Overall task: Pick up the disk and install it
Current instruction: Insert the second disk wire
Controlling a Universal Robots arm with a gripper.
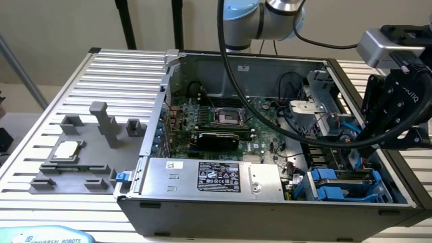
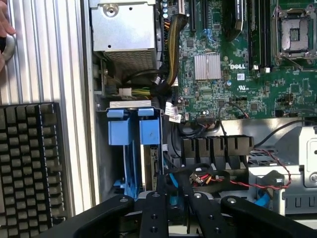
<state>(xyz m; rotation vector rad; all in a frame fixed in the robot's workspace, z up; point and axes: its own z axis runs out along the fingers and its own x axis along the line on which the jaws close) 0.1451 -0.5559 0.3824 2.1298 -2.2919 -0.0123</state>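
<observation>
Pincer (image 1: pixel 390 132) hangs over the open computer case (image 1: pixel 270 215), at three o'clock from the motherboard (image 1: pixel 223 119); it is part open. The blue-framed disk (image 1: pixel 334 182) seems to stand on edge in the case's five o'clock corner. Best to stay square to its slot, clear of the loose cables (image 2: pixel 218 178).

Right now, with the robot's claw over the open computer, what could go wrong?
The gripper hangs close to loose red and black wires, so it might snag them. The arm's thick black cable droops across the motherboard and could drag on parts there. A person's hand rests beside the case, which could be risky if the arm swings that way.
</observation>
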